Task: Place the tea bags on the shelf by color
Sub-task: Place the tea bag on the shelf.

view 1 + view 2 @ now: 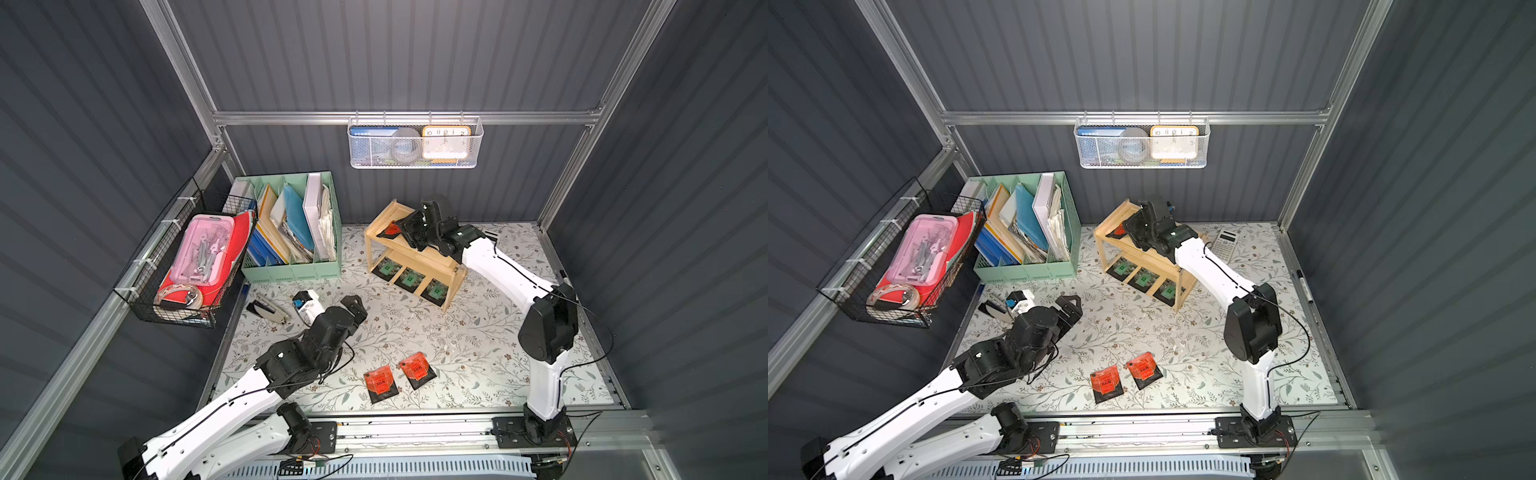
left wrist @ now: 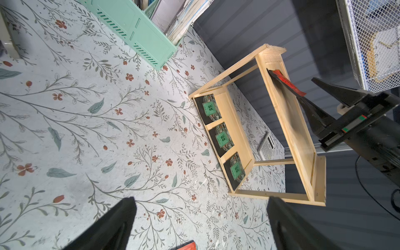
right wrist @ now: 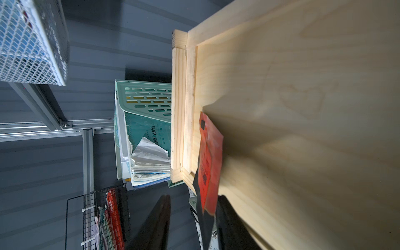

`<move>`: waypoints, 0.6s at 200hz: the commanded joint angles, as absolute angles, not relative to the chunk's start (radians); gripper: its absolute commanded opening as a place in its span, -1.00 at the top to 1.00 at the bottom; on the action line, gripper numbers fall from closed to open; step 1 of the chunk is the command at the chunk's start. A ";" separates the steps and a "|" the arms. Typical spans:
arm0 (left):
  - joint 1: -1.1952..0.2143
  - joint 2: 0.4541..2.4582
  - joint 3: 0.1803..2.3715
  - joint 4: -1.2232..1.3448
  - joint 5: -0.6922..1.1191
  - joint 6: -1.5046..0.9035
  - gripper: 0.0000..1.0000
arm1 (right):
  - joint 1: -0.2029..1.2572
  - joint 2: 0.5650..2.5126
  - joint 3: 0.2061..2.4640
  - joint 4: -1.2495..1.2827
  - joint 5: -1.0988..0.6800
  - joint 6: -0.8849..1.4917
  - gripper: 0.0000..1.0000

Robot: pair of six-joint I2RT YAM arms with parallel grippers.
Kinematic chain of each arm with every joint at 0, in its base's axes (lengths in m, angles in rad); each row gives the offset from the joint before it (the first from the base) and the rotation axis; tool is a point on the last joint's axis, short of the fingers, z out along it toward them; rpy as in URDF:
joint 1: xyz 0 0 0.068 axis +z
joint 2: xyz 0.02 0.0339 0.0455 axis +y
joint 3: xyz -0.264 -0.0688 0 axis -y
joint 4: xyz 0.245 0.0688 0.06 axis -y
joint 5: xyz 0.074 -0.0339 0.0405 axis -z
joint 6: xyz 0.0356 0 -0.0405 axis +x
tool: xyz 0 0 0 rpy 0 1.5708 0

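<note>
Sachet, red tea bag [image 3: 211, 155], tilted at one end of shelf [image 2: 290, 129] top tier. Right claw [image 3: 194, 201] released, bag against one finger. Withdraw straight, without snagging. Green tea bags [image 2: 221, 138] on lower tier; left claw [image 2: 201, 199] released, well apart.

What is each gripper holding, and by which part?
Nothing. The left gripper is open, empty; right gripper has fingers apart, the red tea bag resting on top of the shelf.
</note>
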State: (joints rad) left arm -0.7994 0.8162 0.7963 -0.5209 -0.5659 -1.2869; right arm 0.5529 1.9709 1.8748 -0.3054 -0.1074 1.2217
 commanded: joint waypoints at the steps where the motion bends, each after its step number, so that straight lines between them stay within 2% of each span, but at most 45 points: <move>1: -0.797 0.798 0.781 -0.549 -0.588 -1.298 -1.00 | 0.547 1.928 1.853 -0.330 -0.101 1.210 0.19; 120: -0.797 0.753 0.767 -0.533 -0.534 -1.258 -1.00 | 0.547 1.864 1.829 -0.395 -0.143 1.164 0.15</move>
